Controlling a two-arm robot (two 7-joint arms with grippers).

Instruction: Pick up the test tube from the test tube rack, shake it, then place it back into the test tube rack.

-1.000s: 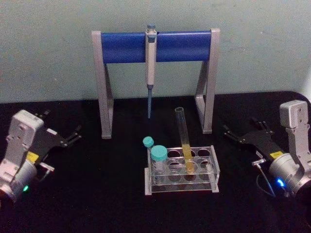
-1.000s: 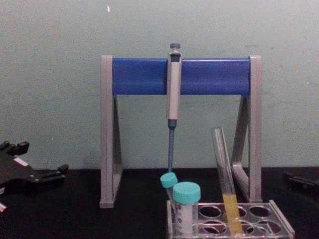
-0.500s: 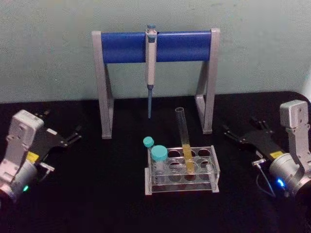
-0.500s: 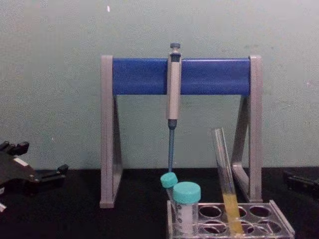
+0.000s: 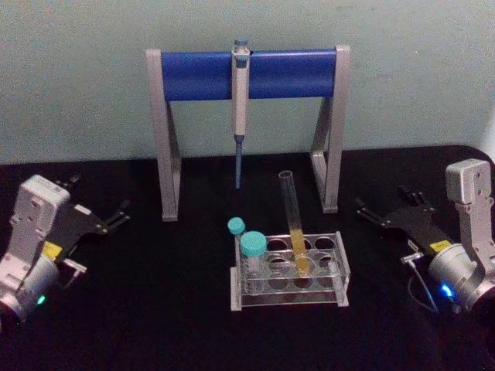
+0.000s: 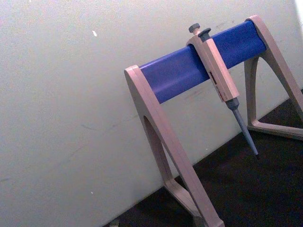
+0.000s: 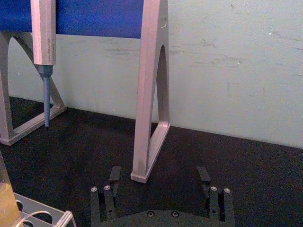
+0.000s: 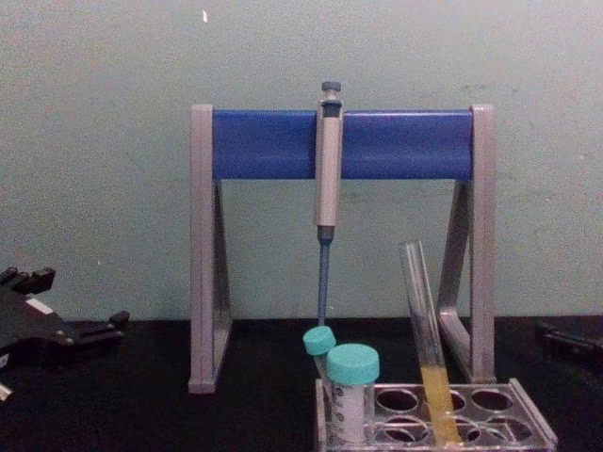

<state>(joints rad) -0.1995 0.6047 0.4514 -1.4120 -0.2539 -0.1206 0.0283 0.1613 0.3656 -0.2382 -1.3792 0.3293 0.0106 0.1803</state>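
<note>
1. Status: nothing picked yet. Long slim clear glass test tube (image 5: 293, 224), capless, round-bottomed, sits tilted in a middle hole of the low translucent grey plastic test tube rack (image 5: 342, 272) with rows of round holes.
2. Right gripper (image 5: 369, 210) hovers above the black table (image 5: 155, 309), fingers spread and holding nothing; two separated fingertips (image 7: 115, 174) show in the right wrist view. Tube and rack lie off to its left, well apart, slightly nearer the robot than the fingertips.
3. Left gripper (image 5: 116, 216) is parked low above the table, rack well to its right. Its fingers are open.
4. Handling, my read: thin glass, light, rigid, smooth, so slippery and fragile. Squeeze gently, no side load against the hole rim.
5. Grip point: the bare upper stretch above the rack top, below the open mouth. Plenty of length stands clear since the rack is much shorter than the tube.
6. Contents: yellow liquid (image 8: 437, 405) fills roughly the tube's lower third. No cap, so hard shaking risks a spill; keep it near upright.
7. Rack also holds two shorter teal-capped vials (image 5: 252, 256) at its left end, farther from the right gripper than the tube. Remaining holes look empty.
8. Behind the rack: tall grey-legged stand with blue crossbar (image 5: 198, 74) and a grey pipette (image 5: 240, 85) hanging from it. Lift path should stay clear of its tip.
</note>
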